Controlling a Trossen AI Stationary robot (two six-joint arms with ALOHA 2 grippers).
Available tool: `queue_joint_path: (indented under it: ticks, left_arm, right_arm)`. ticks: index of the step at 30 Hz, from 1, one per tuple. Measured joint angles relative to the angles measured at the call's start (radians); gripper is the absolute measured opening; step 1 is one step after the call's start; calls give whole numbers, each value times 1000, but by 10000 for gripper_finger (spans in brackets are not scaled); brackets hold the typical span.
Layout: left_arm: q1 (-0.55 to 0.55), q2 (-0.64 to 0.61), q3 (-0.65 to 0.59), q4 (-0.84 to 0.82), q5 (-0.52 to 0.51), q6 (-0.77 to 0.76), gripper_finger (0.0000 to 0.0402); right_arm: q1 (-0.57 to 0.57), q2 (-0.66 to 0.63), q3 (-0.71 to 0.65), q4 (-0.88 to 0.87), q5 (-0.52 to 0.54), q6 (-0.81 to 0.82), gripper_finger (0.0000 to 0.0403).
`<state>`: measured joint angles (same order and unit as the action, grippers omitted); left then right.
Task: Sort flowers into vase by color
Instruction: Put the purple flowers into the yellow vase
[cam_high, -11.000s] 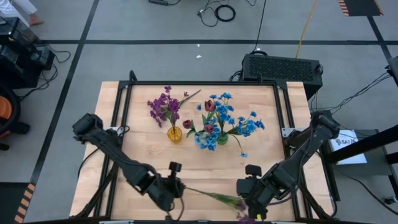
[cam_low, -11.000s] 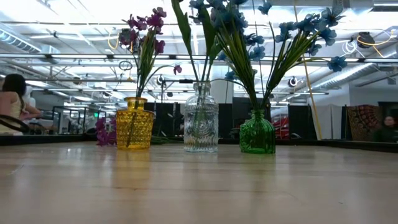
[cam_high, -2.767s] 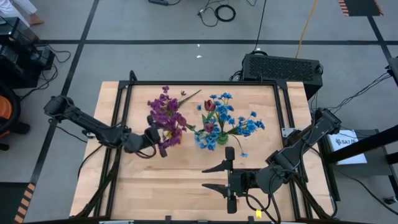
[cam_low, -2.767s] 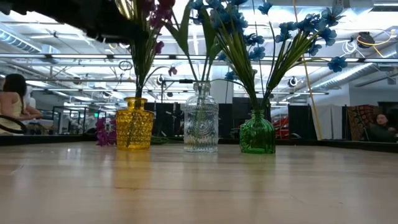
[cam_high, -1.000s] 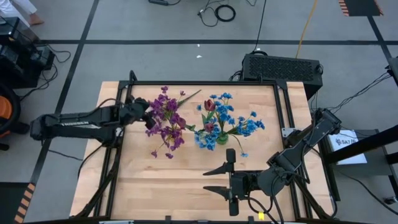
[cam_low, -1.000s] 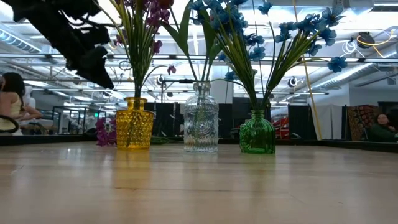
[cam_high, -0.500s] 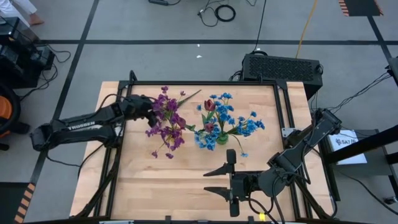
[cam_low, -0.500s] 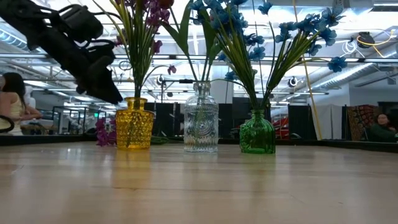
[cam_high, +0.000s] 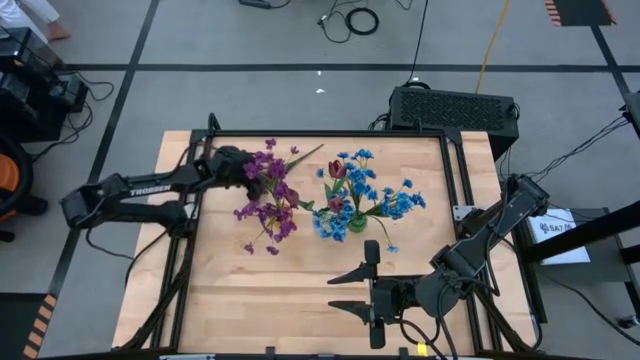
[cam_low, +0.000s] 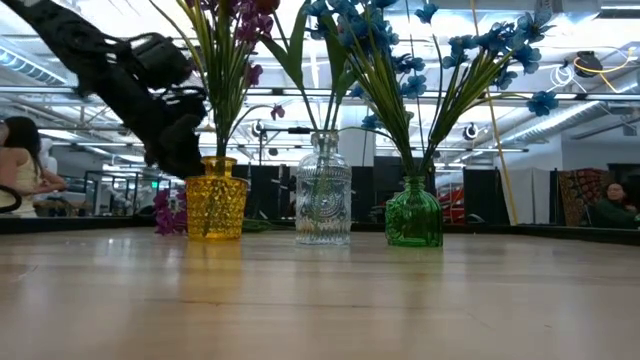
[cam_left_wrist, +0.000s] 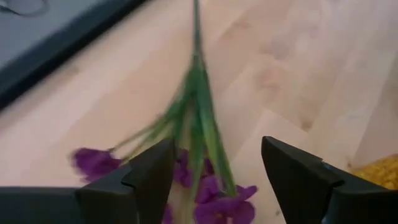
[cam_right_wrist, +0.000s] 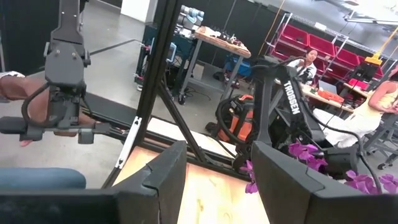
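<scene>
Flowers are nearly sorted — purple sprigs (cam_high: 268, 195) stand in the yellow vase (cam_low: 216, 197), blue ones (cam_high: 368, 195) fill the green vase (cam_low: 414, 213) and the dark red blossoms sit over the clear vase (cam_low: 323, 203) between them, while one purple sprig (cam_left_wrist: 200, 146) lies loose on the table's far side. Over the last second the left gripper (cam_high: 240, 166) has moved down toward that loose sprig, and its wrist view shows the fingers spread with the stray sprig between them — likely the next pick. Parked at the near edge, the right gripper (cam_high: 352, 291) is part open and carries nothing.
</scene>
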<state>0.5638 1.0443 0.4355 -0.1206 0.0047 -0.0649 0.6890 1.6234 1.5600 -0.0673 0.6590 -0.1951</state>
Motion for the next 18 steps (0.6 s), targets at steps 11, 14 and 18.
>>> queue_joint_path:
  ticks: [11,14,18]
  left_arm:
    - [0,223,10,107,-6,47,249]
    - [0,252,10,132,-7,48,247]
    - [18,288,11,136,-15,54,226]
  right_arm:
    - [0,0,0,-11,0,6,173]
    - [0,0,0,-15,0,7,173]
    - [0,0,0,-15,0,8,173]
